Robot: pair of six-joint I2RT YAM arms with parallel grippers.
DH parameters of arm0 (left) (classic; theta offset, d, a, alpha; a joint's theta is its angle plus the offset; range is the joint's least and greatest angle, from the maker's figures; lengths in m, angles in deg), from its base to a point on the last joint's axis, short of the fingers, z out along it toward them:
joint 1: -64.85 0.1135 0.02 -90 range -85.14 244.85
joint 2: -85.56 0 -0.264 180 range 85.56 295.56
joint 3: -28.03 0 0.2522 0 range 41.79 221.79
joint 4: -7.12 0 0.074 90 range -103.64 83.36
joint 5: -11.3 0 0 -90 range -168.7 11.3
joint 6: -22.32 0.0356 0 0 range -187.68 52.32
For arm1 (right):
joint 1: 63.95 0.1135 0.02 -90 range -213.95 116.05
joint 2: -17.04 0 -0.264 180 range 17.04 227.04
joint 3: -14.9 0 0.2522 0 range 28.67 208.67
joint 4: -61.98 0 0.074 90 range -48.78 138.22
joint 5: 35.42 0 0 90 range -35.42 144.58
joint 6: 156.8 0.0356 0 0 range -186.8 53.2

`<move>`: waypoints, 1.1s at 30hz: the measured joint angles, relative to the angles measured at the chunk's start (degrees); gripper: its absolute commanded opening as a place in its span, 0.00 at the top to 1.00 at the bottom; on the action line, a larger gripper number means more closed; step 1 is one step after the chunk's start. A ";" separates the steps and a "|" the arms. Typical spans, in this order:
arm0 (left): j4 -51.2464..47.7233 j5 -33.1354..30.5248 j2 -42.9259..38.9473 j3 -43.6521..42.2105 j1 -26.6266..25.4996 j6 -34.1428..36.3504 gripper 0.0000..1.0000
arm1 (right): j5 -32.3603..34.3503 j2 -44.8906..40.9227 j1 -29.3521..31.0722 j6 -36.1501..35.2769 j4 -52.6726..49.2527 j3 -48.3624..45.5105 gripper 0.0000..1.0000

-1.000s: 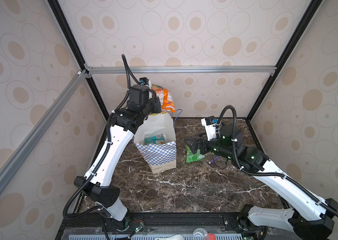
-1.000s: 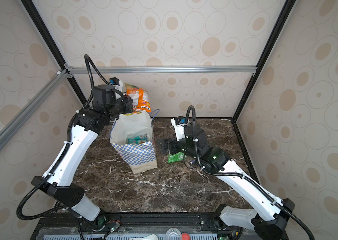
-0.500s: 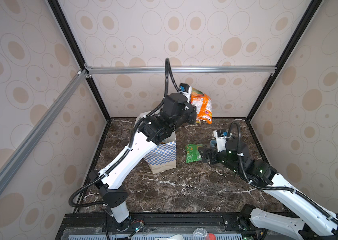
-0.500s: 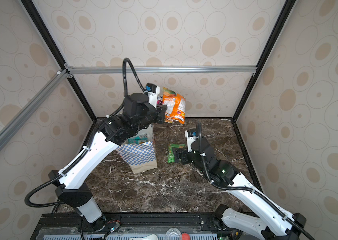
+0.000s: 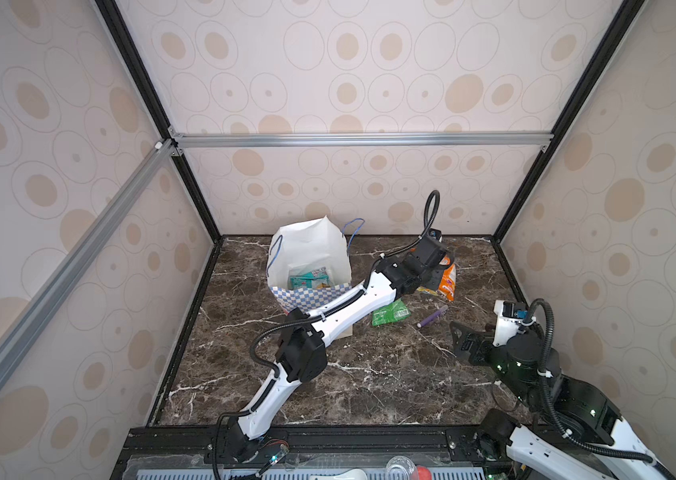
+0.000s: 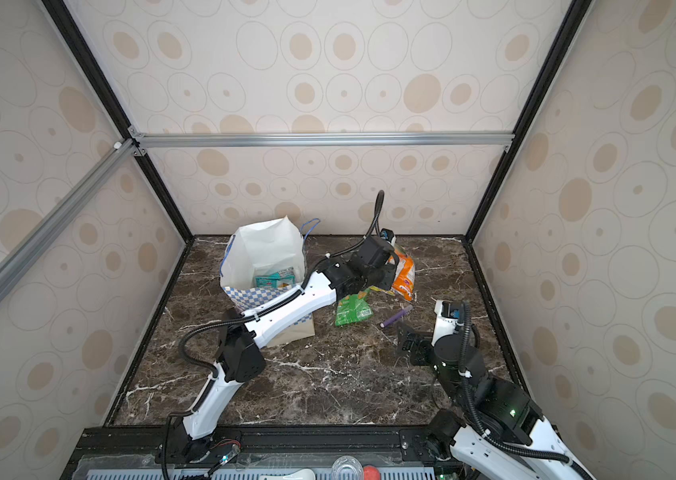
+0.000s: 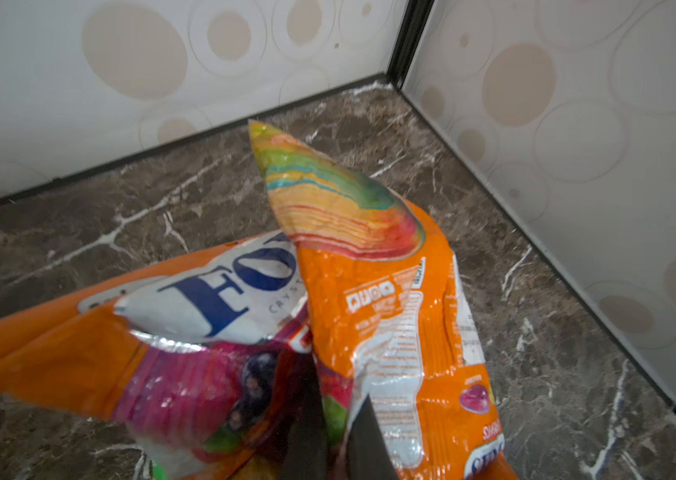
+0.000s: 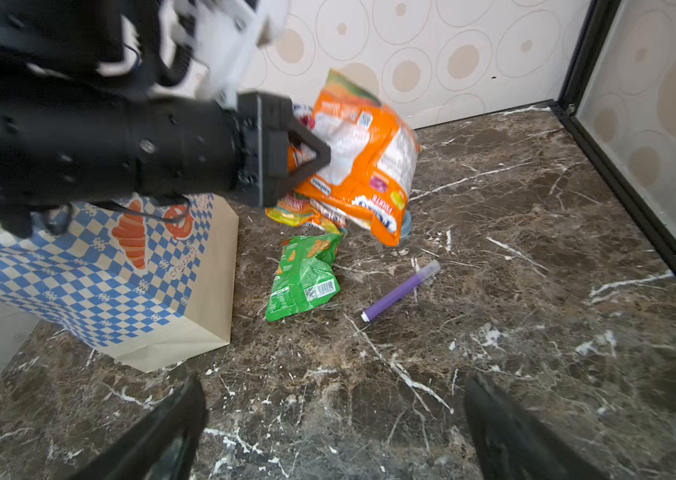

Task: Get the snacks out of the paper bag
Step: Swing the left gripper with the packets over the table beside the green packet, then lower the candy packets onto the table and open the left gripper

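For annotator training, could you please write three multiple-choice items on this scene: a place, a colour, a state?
1. The green crinkly foil packet lies:
A) inside the checkered paper bag
B) on the marble tabletop, between bag and purple plastic pen
C) in the right gripper
2. The left gripper holds foil packets coloured:
A) orange
B) teal
C) green
3. The right gripper is:
A) shut on the pen
B) open, empty
C) shut on the bag
Key: 1 B, it lies flat between them; 2 A, it pinches orange foil; 3 B, jaws wide over bare marble.
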 measured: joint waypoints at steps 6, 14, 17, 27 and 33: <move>-0.35 -0.35 4.57 -0.04 0.00 -2.40 1.00 | 0.70 0.50 0.00 0.70 -1.40 -0.22 0.00; -0.24 -1.27 6.58 -1.11 0.26 -4.04 1.00 | 0.11 2.51 0.00 1.33 -1.09 -1.70 0.00; -0.22 -2.27 6.93 -2.95 0.39 -4.24 1.00 | -0.50 2.89 0.00 1.99 -0.94 -2.36 0.00; 1.84 -4.26 7.89 -7.37 2.60 -5.18 0.93 | -1.38 3.15 0.00 3.21 -0.79 -2.56 0.00; 2.78 -5.27 7.89 -8.85 3.37 -6.34 0.61 | -1.51 3.72 0.00 3.43 -0.79 -2.58 0.00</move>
